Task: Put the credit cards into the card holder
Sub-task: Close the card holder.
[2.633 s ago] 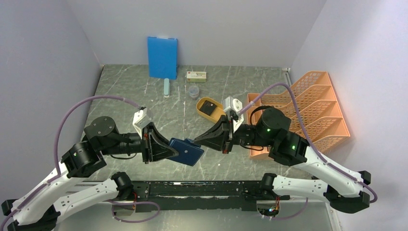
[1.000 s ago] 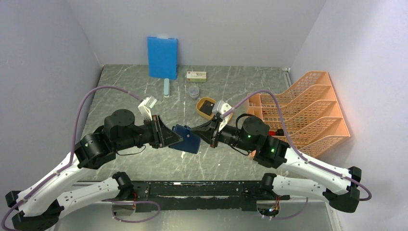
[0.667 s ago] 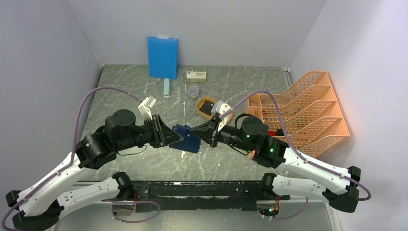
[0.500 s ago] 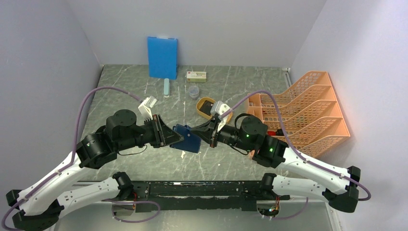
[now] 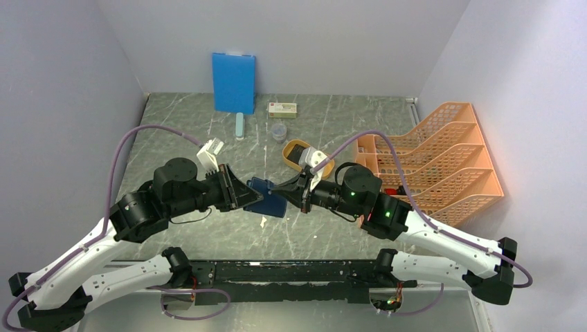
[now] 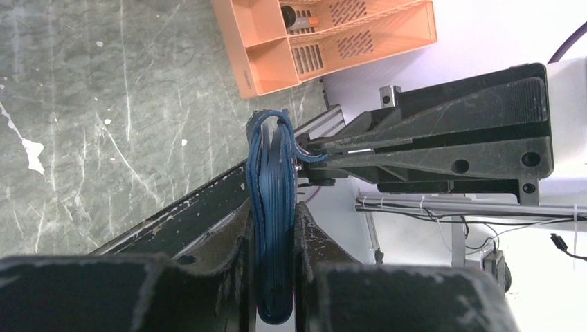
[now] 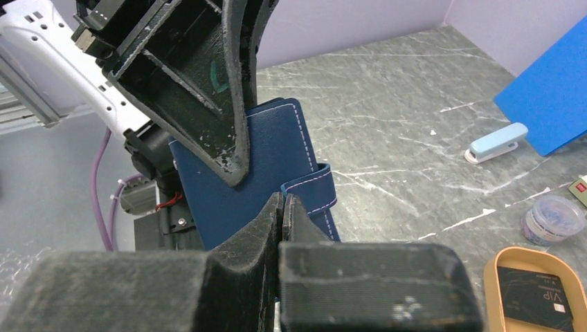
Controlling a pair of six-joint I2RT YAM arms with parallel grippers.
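Currently, my left claw (image 6: 273,214) is clamped on the card holder (image 7: 277,152). It holds the holder closed and on edge above the desk (image 5: 208,138), with the long axis pointing toward my right claw (image 7: 282,207). My right claw is fully shut, its tips touching the clasp tab (image 7: 313,188) directly ahead. I judge the right arm nearer the tab, so lifting the flap falls to it.

Both arms bend inward, their grippers meeting tip to tip.
The left gripper (image 5: 248,196) lies level, its fingers clamped on the card holder (image 5: 272,203). The right gripper (image 5: 280,188) faces it, its jaws pinched tight on the clasp tab (image 7: 309,188).
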